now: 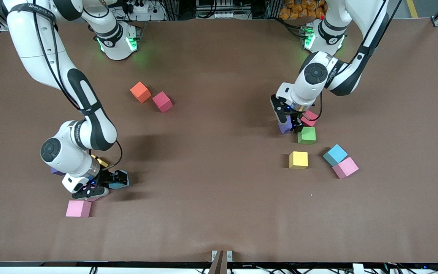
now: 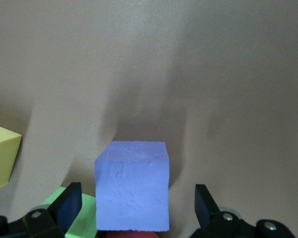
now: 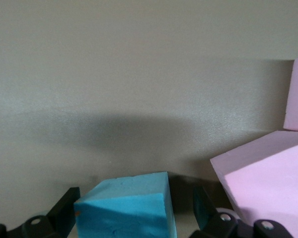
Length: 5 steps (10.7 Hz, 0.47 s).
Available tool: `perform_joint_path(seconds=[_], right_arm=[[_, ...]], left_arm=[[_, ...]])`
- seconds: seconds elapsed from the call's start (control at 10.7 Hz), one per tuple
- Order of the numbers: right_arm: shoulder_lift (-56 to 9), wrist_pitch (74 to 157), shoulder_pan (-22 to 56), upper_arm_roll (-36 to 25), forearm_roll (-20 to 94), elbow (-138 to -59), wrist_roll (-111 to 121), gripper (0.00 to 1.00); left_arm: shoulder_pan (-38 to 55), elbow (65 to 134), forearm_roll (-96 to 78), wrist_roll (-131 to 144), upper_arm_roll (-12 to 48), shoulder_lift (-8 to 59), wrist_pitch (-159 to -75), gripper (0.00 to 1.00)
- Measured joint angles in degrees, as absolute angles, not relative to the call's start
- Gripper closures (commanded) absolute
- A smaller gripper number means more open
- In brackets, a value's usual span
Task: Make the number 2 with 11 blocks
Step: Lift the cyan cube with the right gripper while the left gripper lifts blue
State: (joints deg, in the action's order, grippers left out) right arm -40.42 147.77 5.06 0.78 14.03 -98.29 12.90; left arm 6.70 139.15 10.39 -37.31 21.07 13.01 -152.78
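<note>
Between open left gripper (image 2: pixel 134 208) – matte purple cube (image 2: pixel 132 186).

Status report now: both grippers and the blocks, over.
Left gripper open, jaws around purple block. Right gripper open around light blue block. No digit formed; blocks scattered.

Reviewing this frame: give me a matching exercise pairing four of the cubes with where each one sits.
Cubes:
1. purple block
2. orange block
3. yellow block
4. light blue block

Places:
A. beside a crimson block, near the right arm's base
B. between the open fingers of the right end effector
C. between the open fingers of the left end effector
D. nearer the front camera than the green block

Pairs: 1-C, 2-A, 3-D, 4-B
</note>
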Motion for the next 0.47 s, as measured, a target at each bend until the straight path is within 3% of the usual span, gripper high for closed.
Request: perform_joint_path(seconds=[0.37, 0.47], right_arm=[[-40.52, 146.3, 5.27, 0.88, 14.06, -98.65, 12.9, 0.0], [-40.51, 145.8, 5.32, 0.88, 14.06, -98.66, 12.9, 0.05]], left_arm=[[6.7, 139.57, 10.39, -37.31, 20.11, 15.0, -155.09, 0.0], [6.7, 139.59, 10.41, -37.31, 19.84, 15.75, -155.88, 0.41]])
